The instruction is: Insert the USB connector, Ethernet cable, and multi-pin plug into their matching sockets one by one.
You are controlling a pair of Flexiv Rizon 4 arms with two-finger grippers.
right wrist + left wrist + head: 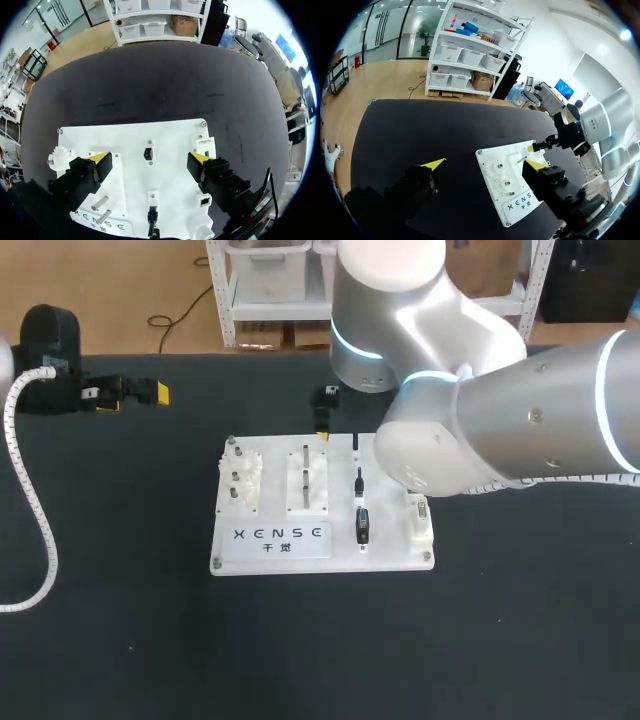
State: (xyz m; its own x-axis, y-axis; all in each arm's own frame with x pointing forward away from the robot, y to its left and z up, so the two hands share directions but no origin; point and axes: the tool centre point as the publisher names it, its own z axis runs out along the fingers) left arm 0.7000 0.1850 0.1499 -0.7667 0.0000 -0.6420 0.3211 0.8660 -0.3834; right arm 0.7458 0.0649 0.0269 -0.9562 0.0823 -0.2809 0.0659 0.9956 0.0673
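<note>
- My right arm leans in over the white board, with the right pincer pointing down, spread wide and gripping nothing.
- A black plug sits on the board near it.
- My left pincer is well off the board, wide open too, nothing in it.

The white socket board lies flat; three small black connectors stand in a line toward its right edge.

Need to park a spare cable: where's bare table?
Bare table along the board's labelled edge, and left of it out to the white hose. Crowded: right gripper open over the board, right arm above its right side.
</note>
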